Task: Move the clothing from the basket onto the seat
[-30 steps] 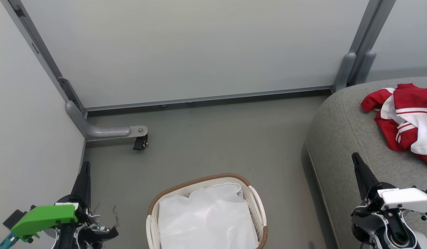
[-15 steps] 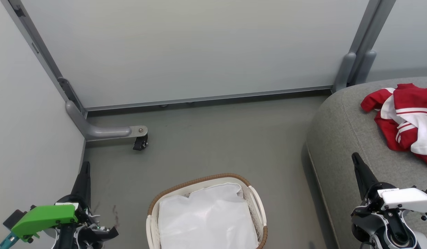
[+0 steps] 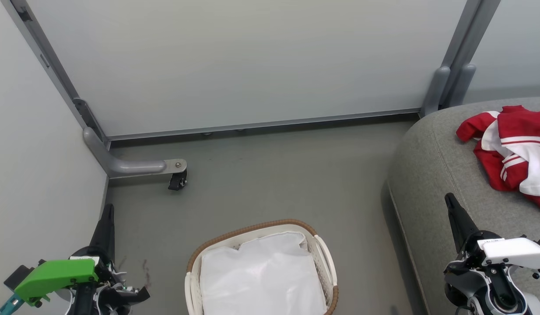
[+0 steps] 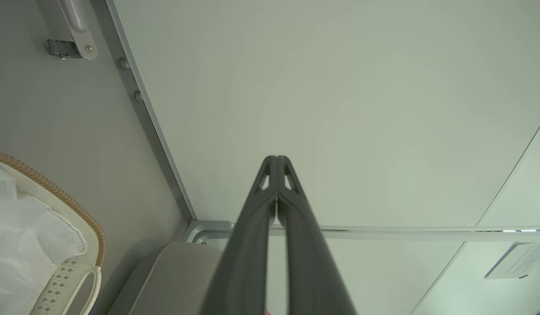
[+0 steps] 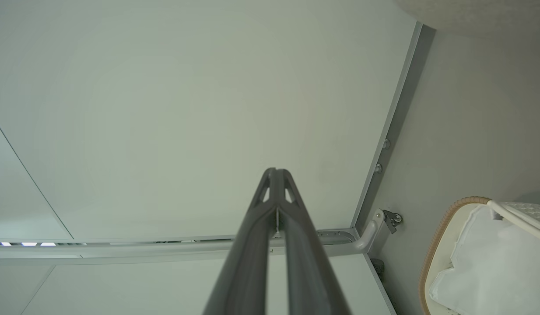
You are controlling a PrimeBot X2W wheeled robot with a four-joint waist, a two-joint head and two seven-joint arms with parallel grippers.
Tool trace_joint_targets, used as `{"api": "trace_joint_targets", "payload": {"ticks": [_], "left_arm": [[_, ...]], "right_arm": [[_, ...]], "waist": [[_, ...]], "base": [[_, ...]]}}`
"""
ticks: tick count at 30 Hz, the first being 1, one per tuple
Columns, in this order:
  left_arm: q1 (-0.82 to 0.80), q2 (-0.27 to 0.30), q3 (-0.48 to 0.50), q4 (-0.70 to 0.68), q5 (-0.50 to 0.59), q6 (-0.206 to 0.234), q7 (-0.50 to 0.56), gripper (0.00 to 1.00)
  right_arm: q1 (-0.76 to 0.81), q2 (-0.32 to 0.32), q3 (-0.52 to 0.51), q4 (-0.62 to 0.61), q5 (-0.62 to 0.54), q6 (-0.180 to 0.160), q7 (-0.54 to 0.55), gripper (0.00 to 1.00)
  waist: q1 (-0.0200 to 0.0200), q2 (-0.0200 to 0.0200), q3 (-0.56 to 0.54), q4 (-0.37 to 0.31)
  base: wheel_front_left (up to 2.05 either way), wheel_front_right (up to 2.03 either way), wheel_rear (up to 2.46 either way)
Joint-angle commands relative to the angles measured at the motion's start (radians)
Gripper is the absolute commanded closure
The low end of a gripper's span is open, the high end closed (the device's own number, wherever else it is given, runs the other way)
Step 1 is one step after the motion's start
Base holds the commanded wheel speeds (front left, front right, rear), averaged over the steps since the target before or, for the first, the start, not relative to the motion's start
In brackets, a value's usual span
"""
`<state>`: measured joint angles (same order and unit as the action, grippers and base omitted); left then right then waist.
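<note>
clothing: red/white heap lying on the seat, ahead of the right claw and off to its right, near but not touching. Heap is crumpled, its long axis running roughly diagonal, away-left to near-right of that claw; the right end is cut off by the frame edge. Right claw is over the seat's near edge, fingers pressed together, nothing between them; its wrist cam shows the tips meeting. Left claw is also together and empty (same in its wrist cam), well apart from the clothing, with the basket between the two claws and nearer the robot than either tip. Basket shows just the white liner, no red in the visible part; its near end is out of frame, so I can't rule out something there. Judgement: the transfer looks done. If the heap needs a nudge or regrip, the right arm takes it, reaching forward-right along the seat; the left would have to cross over the basket.
</note>
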<state>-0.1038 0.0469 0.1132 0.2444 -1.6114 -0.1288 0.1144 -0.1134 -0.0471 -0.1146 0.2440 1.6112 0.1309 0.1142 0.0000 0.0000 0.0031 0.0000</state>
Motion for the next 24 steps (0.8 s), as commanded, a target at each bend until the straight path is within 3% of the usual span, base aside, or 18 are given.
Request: {"api": "trace_joint_targets", "payload": {"ticks": [1, 24], "left_arm": [[-0.01, 0.006, 0.002, -0.001, -0.003, -0.004, 0.003, 1.0], [-0.01, 0.006, 0.002, 0.0, -0.003, -0.004, 0.003, 1.0]], "right_arm": [[0.011, -0.006, -0.002, -0.003, 0.003, 0.0, 0.003, 1.0], [0.011, -0.006, -0.002, -0.003, 0.003, 0.0, 0.003, 1.0]], "waist": [[0.0, 0.0, 0.0, 0.0], [0.0, 0.0, 0.0, 0.0]], "base": [[0.0, 0.0, 0.0], [0.0, 0.0, 0.0]]}}
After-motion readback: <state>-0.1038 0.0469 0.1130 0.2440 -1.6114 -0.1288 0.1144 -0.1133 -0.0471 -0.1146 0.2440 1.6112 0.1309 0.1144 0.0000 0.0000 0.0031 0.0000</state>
